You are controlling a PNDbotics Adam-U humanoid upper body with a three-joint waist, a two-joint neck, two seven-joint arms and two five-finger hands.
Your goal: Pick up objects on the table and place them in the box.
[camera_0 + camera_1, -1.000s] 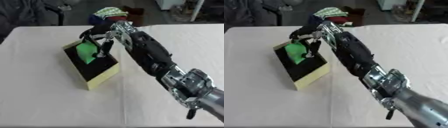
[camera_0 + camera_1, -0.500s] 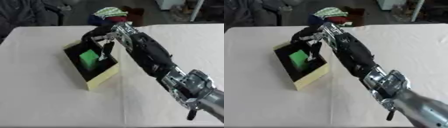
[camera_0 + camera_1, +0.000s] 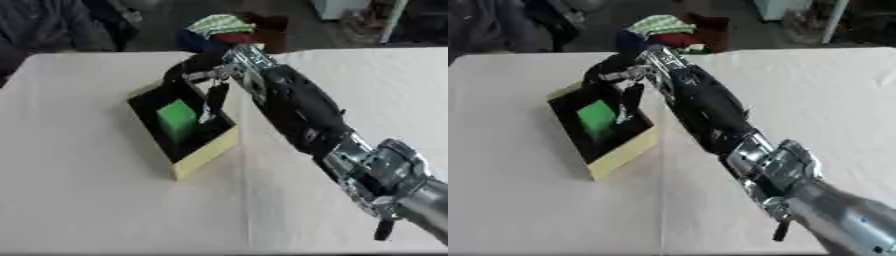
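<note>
A green block (image 3: 177,118) lies inside the yellow box (image 3: 208,156), on its black inner floor. My right hand (image 3: 203,76) hangs over the far right part of the box, above and to the right of the block, not touching it. Its fingers (image 3: 211,102) point down, relaxed and apart, with nothing between them. The right arm (image 3: 302,112) stretches in from the lower right across the table. My left hand shows in neither view.
The box stands on a white tablecloth (image 3: 87,200) with a fold line (image 3: 246,200) running toward me. Past the far table edge lies a heap of coloured cloth (image 3: 220,27).
The green block has left my right hand and dropped onto the box floor. The hand has shifted slightly sideways.
</note>
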